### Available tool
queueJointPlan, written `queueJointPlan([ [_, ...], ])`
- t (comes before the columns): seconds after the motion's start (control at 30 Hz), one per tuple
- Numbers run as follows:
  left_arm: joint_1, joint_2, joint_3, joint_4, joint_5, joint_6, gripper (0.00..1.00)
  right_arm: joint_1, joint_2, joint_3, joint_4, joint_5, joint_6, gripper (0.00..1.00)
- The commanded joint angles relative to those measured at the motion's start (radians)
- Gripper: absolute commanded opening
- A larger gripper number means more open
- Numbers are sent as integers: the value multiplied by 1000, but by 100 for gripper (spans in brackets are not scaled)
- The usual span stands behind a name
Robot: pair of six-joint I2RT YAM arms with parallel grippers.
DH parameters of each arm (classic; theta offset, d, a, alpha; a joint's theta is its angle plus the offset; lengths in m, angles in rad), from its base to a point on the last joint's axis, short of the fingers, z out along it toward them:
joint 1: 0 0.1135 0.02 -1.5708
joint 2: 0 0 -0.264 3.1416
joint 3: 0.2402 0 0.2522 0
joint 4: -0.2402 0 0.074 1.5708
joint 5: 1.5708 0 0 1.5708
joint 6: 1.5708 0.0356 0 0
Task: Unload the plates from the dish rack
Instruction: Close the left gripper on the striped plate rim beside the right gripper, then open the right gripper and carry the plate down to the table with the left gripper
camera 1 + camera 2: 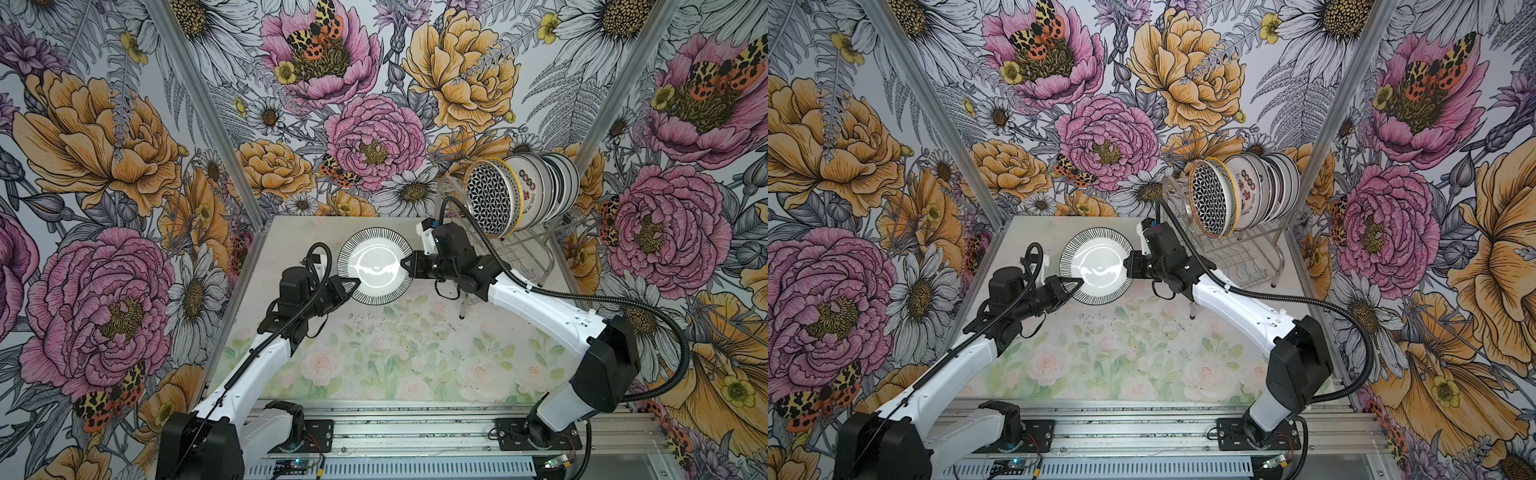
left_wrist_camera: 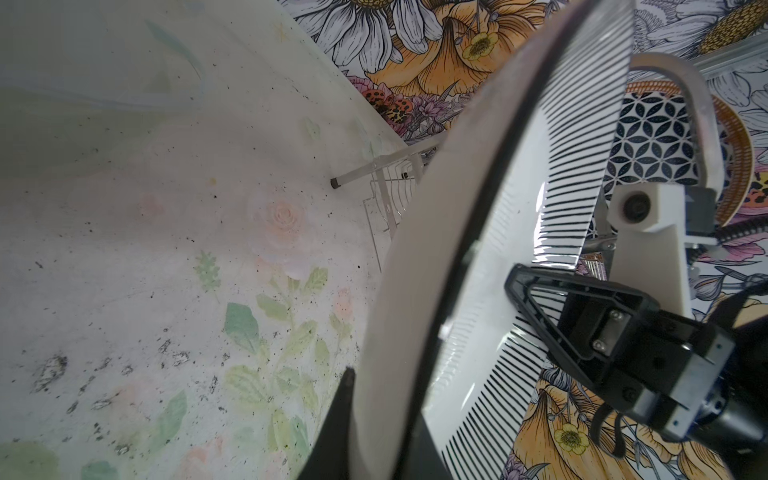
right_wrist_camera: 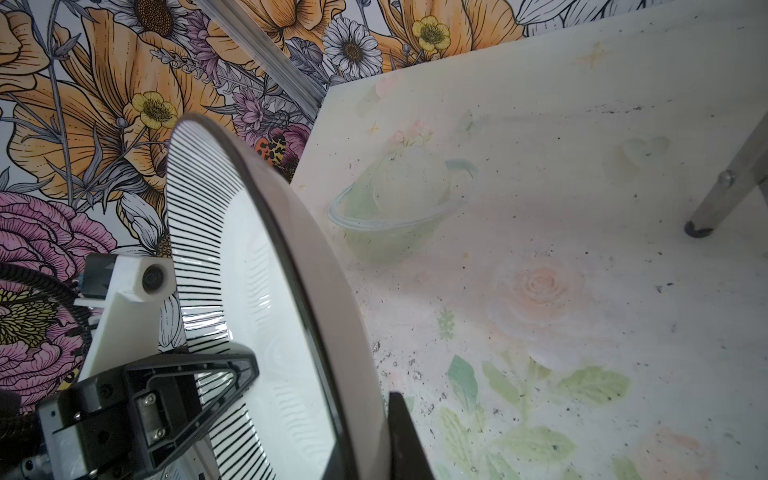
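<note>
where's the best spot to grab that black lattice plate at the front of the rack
Take the lattice plate by its top rim, coming down from above. It stands on edge in the rack, lower rim seated in the wires, and the next plate sits close behind, so only the upper edge looks free. One finger on the patterned face, one behind.

- Both top views look steeply down from above the near edge of the desk (image 1: 415,332), sharing nearly the whole scene.
- The left wrist camera sits close against the striped plate (image 2: 436,249), facing the dish rack (image 2: 376,168).
- The right wrist camera faces the desk's far left corner, sharing that plate close up.
</note>
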Motion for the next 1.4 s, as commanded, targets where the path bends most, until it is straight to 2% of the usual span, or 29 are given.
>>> queueJointPlan([
  [0.0,-5,18,27,-42,18,60,5,15,0,39,145,-31,-12,9],
  [0.07,-5,16,32,-48,19,63,3,15,6,41,144,-35,-12,15],
  [0.2,6,17,52,-97,14,68,0,15,17,49,142,-51,-21,36],
  [0.4,58,-10,53,-122,26,66,0,10,16,63,132,-53,-70,53],
  [0.5,98,-23,69,-171,29,80,0,6,14,98,84,-38,-133,62],
  [0.7,225,-25,88,-263,34,125,0,1,2,186,-26,4,-308,70],
  [0.83,307,25,112,-284,26,168,0,3,-36,208,-50,29,-389,75],
  [0.87,324,46,119,-279,27,175,0,3,-47,208,-54,44,-402,83],
  [1.07,392,190,170,-202,-15,183,0,2,-149,167,-70,157,-443,99],
  [1.37,417,414,324,-172,-128,212,0,1,-310,7,-72,339,-465,99],
])
